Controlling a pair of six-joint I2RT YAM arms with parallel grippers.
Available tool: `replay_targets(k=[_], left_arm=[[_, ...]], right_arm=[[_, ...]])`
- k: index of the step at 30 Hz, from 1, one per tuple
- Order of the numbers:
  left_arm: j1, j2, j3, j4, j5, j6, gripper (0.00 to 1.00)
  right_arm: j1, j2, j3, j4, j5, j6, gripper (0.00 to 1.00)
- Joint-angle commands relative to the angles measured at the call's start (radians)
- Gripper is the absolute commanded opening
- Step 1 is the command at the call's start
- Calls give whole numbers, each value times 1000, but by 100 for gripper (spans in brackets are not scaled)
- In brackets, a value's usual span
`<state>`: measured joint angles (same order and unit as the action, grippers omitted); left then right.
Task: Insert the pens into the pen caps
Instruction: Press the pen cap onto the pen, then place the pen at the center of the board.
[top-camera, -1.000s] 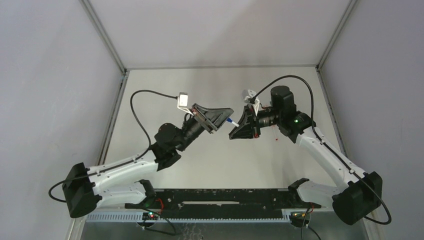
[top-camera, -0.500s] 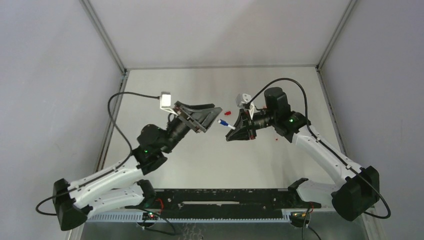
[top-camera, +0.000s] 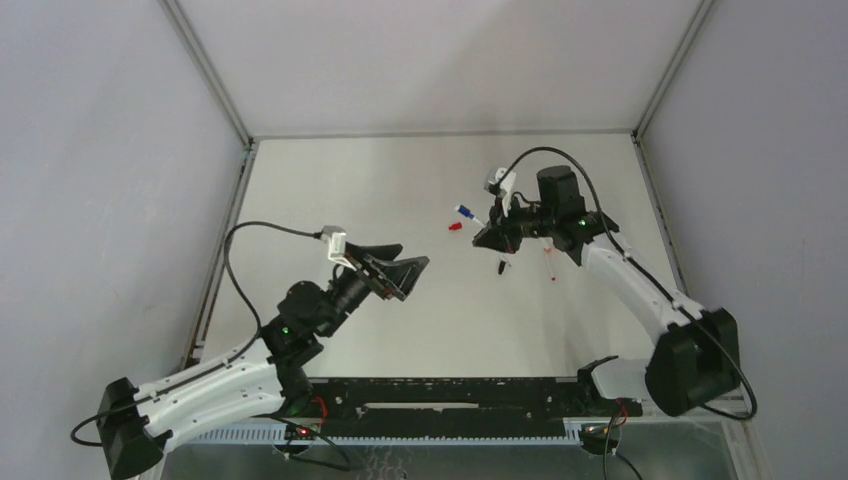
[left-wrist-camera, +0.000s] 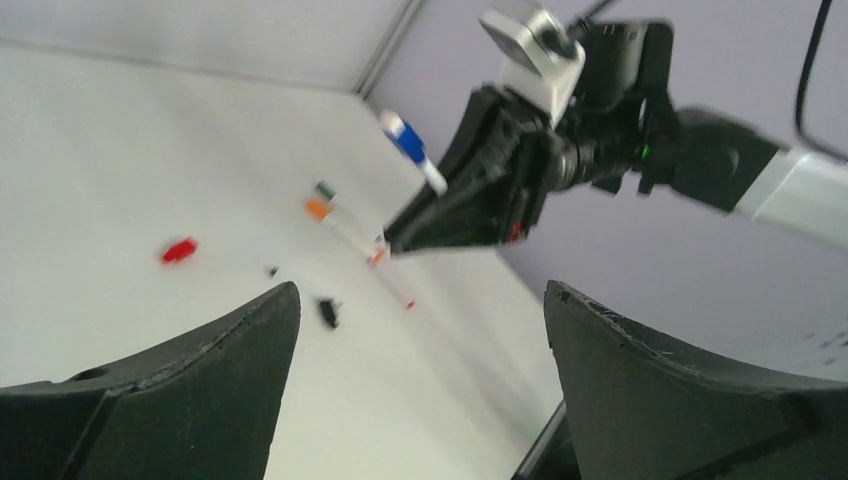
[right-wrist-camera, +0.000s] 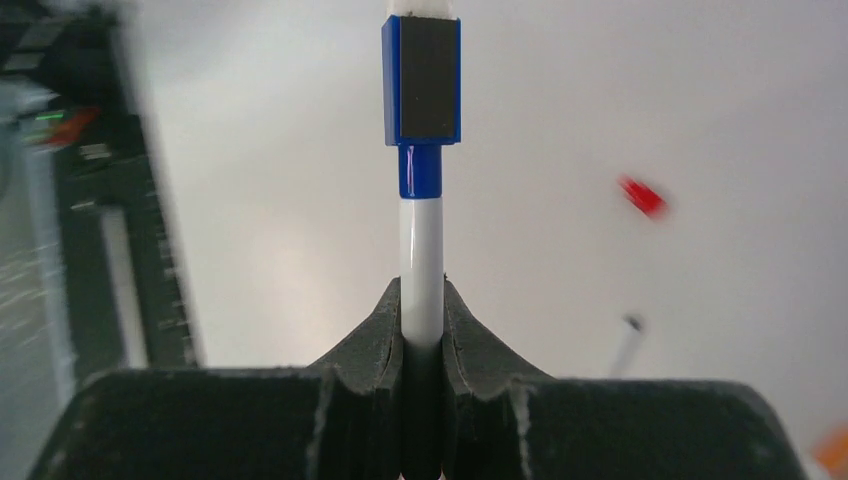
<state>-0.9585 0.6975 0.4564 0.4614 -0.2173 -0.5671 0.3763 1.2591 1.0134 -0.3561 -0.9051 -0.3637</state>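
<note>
Your right gripper (right-wrist-camera: 422, 305) is clamped on the pen (right-wrist-camera: 421, 245), with the blue cap (right-wrist-camera: 421, 80) seated past the fingertips. Your left gripper (left-wrist-camera: 420, 292) gapes wide and empty, and a red cap (left-wrist-camera: 179, 250) lies ahead of its fingers.

Top view: bright, even, diffuse light. Table (top-camera: 400, 180) pale and lightly washed out at centre. Shadows under the arms faint and soft-edged. Focus sharp throughout.
Left wrist view: motion blur overall. Red pen cap (left-wrist-camera: 179, 250) smeared at 9 o'clock.
Right wrist view: blue-capped pen (right-wrist-camera: 421, 260) crisp at centre, background soft. Red pen cap streaked at 2 o'clock. Black base rail (right-wrist-camera: 80, 170) smeared at 9 o'clock.
</note>
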Motion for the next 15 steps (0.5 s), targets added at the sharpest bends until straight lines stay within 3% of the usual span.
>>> replay_targets(k=[1, 8, 15], left_arm=[[7, -28, -99, 35, -61, 9, 96], [7, -94, -223, 93, -83, -31, 96], [8, -201, -322, 112, -114, -56, 97]], right_arm=[[-49, 130, 27, 60, 428, 39, 0], [-96, 294, 61, 89, 700, 85, 1], [-154, 468, 136, 19, 752, 96, 3]])
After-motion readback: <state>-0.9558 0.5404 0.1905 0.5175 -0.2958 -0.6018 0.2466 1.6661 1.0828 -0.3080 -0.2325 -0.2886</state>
